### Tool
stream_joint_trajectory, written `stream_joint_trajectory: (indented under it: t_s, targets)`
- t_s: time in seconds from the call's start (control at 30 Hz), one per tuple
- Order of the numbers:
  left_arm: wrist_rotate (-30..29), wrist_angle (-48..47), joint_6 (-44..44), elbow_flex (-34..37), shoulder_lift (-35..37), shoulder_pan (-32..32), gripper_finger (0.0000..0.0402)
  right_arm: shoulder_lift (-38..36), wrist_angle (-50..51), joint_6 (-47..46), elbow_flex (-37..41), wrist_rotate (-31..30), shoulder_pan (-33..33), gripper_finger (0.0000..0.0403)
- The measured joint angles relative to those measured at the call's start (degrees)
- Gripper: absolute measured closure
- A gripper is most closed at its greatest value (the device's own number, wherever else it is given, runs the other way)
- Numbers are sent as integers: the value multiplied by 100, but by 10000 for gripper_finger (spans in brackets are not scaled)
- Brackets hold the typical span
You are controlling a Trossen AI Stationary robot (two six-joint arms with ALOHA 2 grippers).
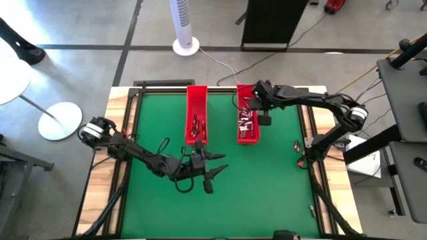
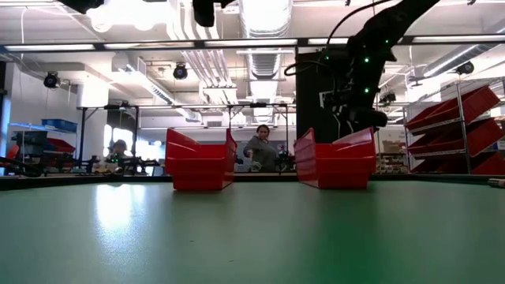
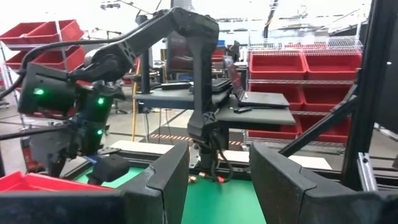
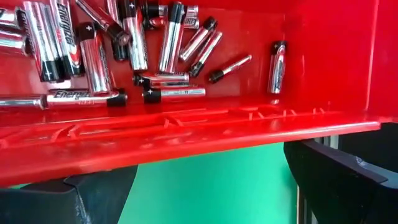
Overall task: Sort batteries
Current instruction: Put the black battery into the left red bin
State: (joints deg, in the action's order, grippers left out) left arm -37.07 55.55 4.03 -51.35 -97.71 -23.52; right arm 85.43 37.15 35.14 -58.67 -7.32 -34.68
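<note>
Two red trays are standing side by side on the green table (image 1: 267,187), toward its far half. Nearest the front edge, the left gripper (image 1: 212,167) is hovering above the mat just short of the left tray (image 1: 196,100), its fingers (image 3: 283,180) partly open with nothing between them; that arm is reaching in from the table's left corner. In the left tray a few batteries (image 1: 196,125) are lying near its front end. Farther back and to the right, the right tray (image 1: 247,133) is holding a much larger heap of batteries (image 4: 93,59), silvery cylinders with dark ends, scattered at all angles across its floor, one lying apart near the side wall. The right gripper (image 1: 257,100) is hanging over the far part of this tray; its wrist view is showing both fingers (image 4: 339,177) set wide apart, below and outside the tray's red rim (image 4: 186,127), gripping nothing. Small bits are lying on the mat near the right edge (image 1: 295,144); what they are cannot be told. Beyond the table a person (image 2: 260,148) is sitting in the room behind.
</note>
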Motion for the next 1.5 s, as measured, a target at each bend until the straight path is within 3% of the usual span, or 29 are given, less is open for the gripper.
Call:
stream_joint_trajectory:
  t_s: [0.2, 0.43, 0.57, 0.67, 0.77, 0.9, 1.03, 1.3, 1.5]
  targets:
    - [-184, 16, -2, 17, -2, -1, 253, -42, 224, -189, -154, -22, 199, 14]
    - [-195, 13, -61, 37, -2, -58, 253, -246, 2984, -1597, -581, -186, 394, 14]
    - [-193, 15, -62, 37, -2, -68, 253, -584, 4201, -2646, -348, -78, 851, 14]
    - [-191, 16, -63, 37, -2, -68, 253, -966, 4617, -3653, 88, 589, 1282, 14]
    - [-189, 39, -63, 37, -2, -68, 253, -1347, 4604, -5291, 621, 1351, 1607, 14]
    - [-184, 194, -37, 37, -4, -71, 253, -1688, 4574, -6434, 1190, 1574, 1826, 14]
    - [-135, 207, -16, 37, -7, -109, 253, -1668, 4136, -6296, 1077, 812, 1883, 14]
    - [-128, 181, 119, 33, -7, -470, 253, -773, 4358, -4194, 1047, 526, 1891, 14]
    - [-150, 264, 343, 28, -7, -573, 253, -169, 4329, -5260, 1141, 1204, 1544, 14]
